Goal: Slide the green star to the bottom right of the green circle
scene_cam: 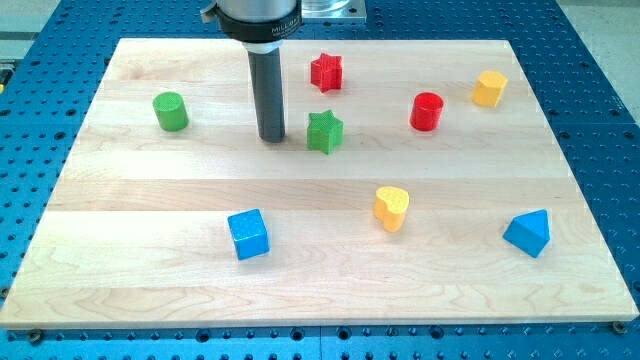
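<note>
I work over a pale wooden board [330, 290] made of glued planks, resting on a blue perforated metal bench [600, 120] that frames it on all sides. The green star [324, 131] is a small ridged block with stubby points, standing flat in the upper middle of the board. My tip [271, 139] is down on the wood just to the view's left of that star, near it but with a sliver of board showing between us; I have no jaws to open or close, only a straight dark rod, and it holds nothing. The green circle [171, 111], a short cylinder, sits well apart toward the view's left. Also on the board are a red star [326, 72] above the green one, a red cylinder [426, 111], a yellow block [489, 88] whose shape I cannot quite make out, a yellow heart [391, 208], a blue cube [248, 234] and a blue triangular block [528, 233]. My mount is cut off at the view's top.
</note>
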